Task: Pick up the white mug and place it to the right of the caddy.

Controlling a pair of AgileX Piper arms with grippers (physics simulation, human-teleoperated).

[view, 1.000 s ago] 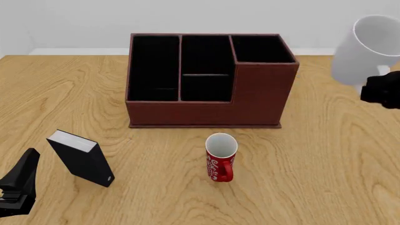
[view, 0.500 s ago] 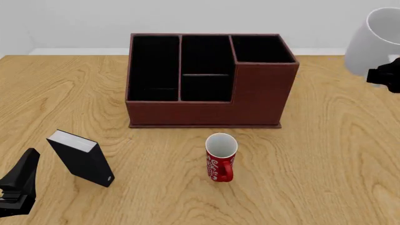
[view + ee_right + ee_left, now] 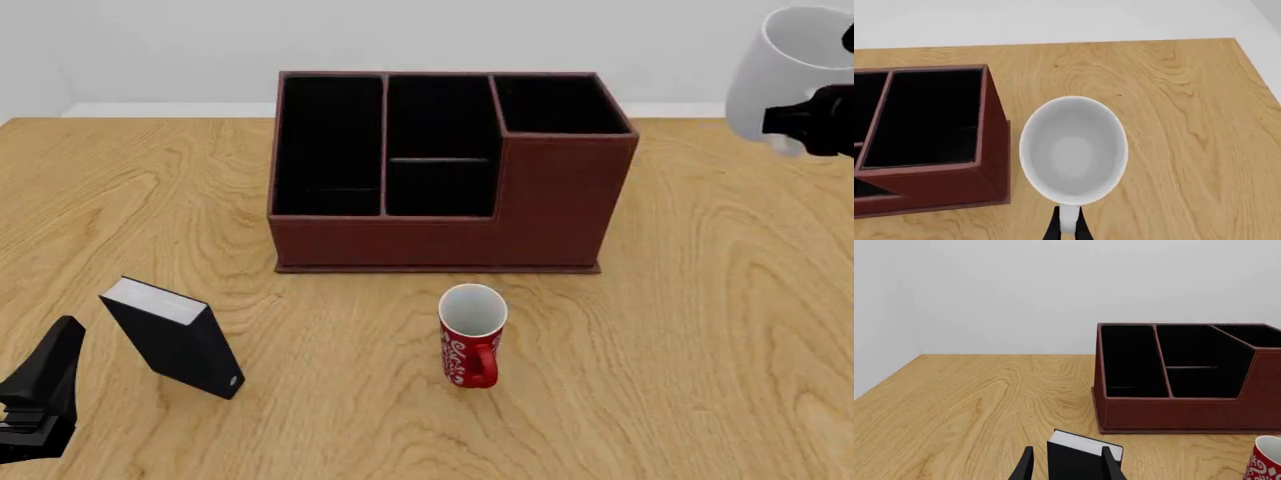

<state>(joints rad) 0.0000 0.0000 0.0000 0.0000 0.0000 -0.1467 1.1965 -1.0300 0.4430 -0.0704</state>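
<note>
The white mug [image 3: 781, 65] hangs in the air at the far right, beyond the caddy's right end and higher than its rim. My right gripper [image 3: 801, 125] is shut on the mug's handle [image 3: 1067, 220]. The right wrist view looks straight down into the open white mug [image 3: 1073, 150], with the caddy [image 3: 927, 145] beside it and bare wood beneath. The caddy [image 3: 454, 170] is a dark reddish-brown box with four black compartments, standing mid-table. My left gripper [image 3: 40, 400] rests open near the front left corner, holding nothing; its fingers [image 3: 1026, 467] frame the black box ahead.
A red mug with white lettering [image 3: 471, 335] stands upright in front of the caddy. A small black book-like box with a white edge [image 3: 174, 335] stands just right of my left gripper. The table's right edge [image 3: 1257, 75] runs well away from the white mug.
The white mug and my right gripper have risen in the front view, swinging first right, then slightly back left. The left arm has not moved.
</note>
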